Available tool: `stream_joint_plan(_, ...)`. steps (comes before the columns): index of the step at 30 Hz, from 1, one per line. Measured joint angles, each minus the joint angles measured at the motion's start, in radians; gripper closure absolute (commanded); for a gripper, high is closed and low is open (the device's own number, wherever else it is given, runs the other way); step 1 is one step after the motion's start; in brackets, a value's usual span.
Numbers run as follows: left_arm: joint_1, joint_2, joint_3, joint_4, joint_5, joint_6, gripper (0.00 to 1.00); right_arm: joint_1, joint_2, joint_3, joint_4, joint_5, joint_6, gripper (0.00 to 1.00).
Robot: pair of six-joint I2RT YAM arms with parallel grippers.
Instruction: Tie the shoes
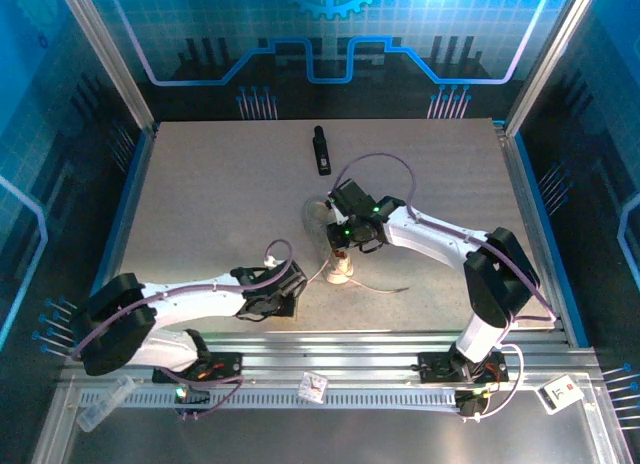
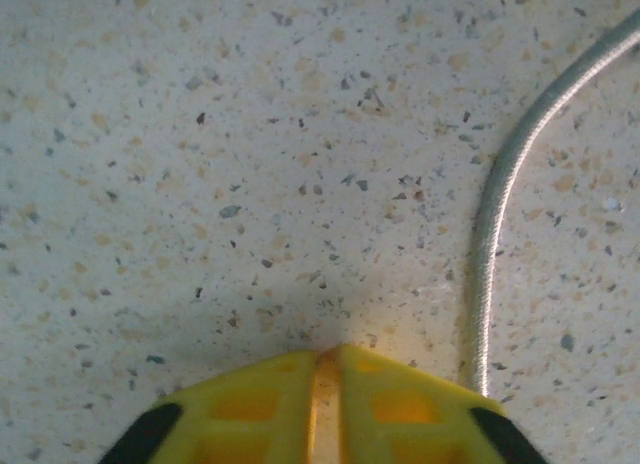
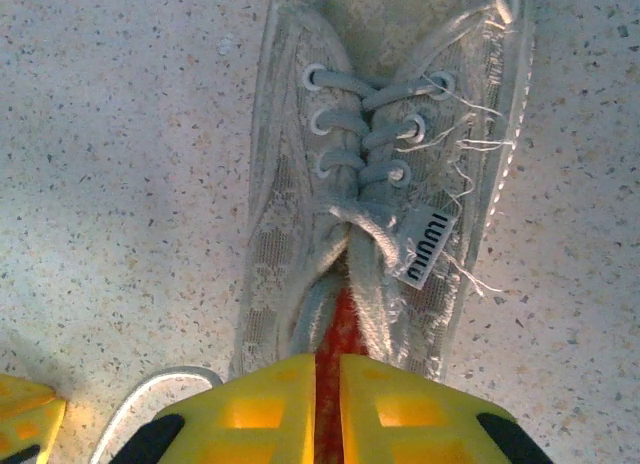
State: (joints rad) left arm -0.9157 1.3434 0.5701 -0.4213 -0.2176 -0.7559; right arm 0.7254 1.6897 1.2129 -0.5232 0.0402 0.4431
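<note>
Just beyond the right gripper (image 3: pixel 328 360), shut on nothing visible, lies the sneaker (image 3: pixel 290 214).

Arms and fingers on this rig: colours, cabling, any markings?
Left arm and right arm: white link shells, black joints and bases, a pale purple cable looping along each. Green light near the right wrist. Fingers are yellow plastic with recessed pockets and black outer corners. No markings legible.

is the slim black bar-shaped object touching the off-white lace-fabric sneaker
No, the top view shows the slim black bar-shaped object lying well apart from the off-white sneaker, farther back on the table.
</note>
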Motion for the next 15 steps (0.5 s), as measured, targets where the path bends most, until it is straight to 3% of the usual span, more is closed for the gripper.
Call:
stream_joint_plan(2,-0.005,-0.006,0.000,0.000,-0.007,0.016,1.00,0.000,0.000,0.000,0.000,-0.004,0.001,0.83)
stream_joint_plan(10,-0.022,-0.042,-0.010,0.092,0.005,0.068,0.99,0.000,-0.046,-0.005,0.000,0.001,0.013,0.71)
stream_joint_plan(15,-0.024,-0.073,-0.010,0.144,0.011,0.089,0.72,0.000,-0.072,-0.005,0.003,-0.008,0.027,0.68)
